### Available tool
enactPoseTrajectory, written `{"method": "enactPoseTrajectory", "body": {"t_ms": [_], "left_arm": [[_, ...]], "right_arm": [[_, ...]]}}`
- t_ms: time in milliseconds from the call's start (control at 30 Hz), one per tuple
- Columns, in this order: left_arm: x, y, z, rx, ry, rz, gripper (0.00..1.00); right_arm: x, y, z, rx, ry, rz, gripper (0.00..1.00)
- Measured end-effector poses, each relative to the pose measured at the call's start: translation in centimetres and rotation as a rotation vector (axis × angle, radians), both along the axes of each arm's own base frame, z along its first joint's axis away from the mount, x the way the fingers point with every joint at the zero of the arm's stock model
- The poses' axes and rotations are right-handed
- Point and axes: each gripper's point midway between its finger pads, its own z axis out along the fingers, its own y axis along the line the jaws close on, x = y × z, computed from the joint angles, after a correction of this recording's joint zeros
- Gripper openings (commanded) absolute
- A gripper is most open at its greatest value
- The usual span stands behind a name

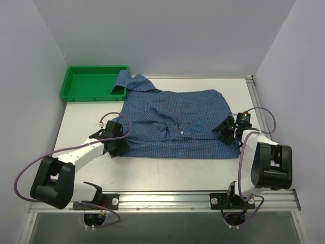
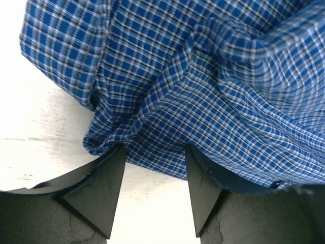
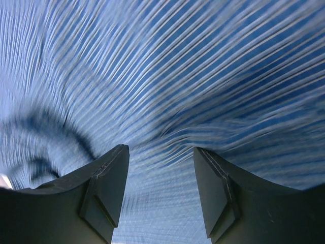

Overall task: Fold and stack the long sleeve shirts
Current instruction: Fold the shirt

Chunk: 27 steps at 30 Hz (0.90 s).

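From above, the shirt point(image 1: 177, 119) is seen spread flat on the desk point(image 1: 167, 173) between the left fingers point(image 1: 118, 142) and the right fingers point(image 1: 227, 129), each set at one near corner of it. One sleeve lies beyond the left fingers, on the green tray point(image 1: 91, 84).

At the left wrist, the fingers are spread, with the bunched hem just ahead of their tips and not pinched.

At the right wrist, the fingers are likewise spread, over blurred cloth.

A fold is judged to have just been let go. Both hands must next open wider.
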Motion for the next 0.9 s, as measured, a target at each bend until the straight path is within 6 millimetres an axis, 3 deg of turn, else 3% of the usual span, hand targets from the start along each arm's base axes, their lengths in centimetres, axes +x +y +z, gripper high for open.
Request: {"method": "enactPoseTrajectory", "body": {"t_ms": [100, 300, 500, 600, 733, 767, 900], "left_arm": [[0.3, 0.2, -0.2, -0.013, -0.009, 0.026, 0.61], [0.3, 0.4, -0.1, -0.053, -0.034, 0.061, 0.61], [0.0, 0.4, 0.3, -0.091, -0.053, 0.072, 0.64], [-0.7, 0.6, 0.5, -0.083, -0.042, 0.059, 0.71], [-1.9, 1.1, 1.1, -0.055, -0.014, 0.020, 0.81], [-1.9, 1.1, 1.6, -0.050, -0.014, 0.007, 0.89], [-0.1, 0.8, 4.9, -0.034, -0.086, -0.069, 0.96]], "right_arm": [[0.7, -2.4, -1.0, 0.035, 0.011, -0.093, 0.53], [2.1, -6.2, -1.0, 0.054, -0.036, -0.206, 0.53], [2.1, -7.8, -0.4, -0.037, -0.023, -0.206, 0.53], [2.7, -6.0, 1.8, -0.145, -0.047, -0.080, 0.55], [4.9, -0.5, 7.3, -0.228, -0.204, 0.164, 0.60], [5.2, 1.3, 8.5, -0.236, -0.243, 0.231, 0.60], [5.2, 6.2, 9.6, -0.238, -0.276, 0.411, 0.61]]}}
